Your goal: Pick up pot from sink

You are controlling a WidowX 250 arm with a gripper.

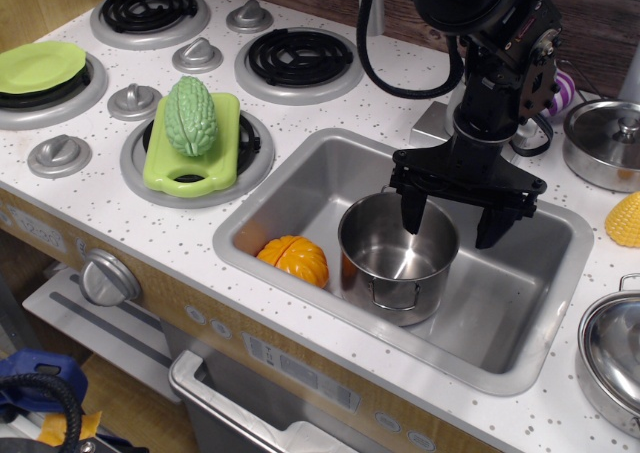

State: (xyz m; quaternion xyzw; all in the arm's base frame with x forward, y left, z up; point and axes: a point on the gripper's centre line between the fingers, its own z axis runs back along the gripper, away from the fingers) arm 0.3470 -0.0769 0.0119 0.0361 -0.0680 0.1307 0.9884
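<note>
One pot point(398, 253), one pumpkin point(294, 259) in the sink point(300, 188) — pincer point(456, 219) spread, perhaps straddling the rim.

Shiny silver steel pot point(398, 250) in grey sink point(300, 188), centre frame. Orange toy pumpkin point(293, 259) left of it. Black gripper point(455, 216). White black-speckled counter point(100, 188). Lime-green cutting board point(163, 158) with darker green bumpy gourd point(191, 115), left. Yellow corn point(624, 220), right edge.
</note>
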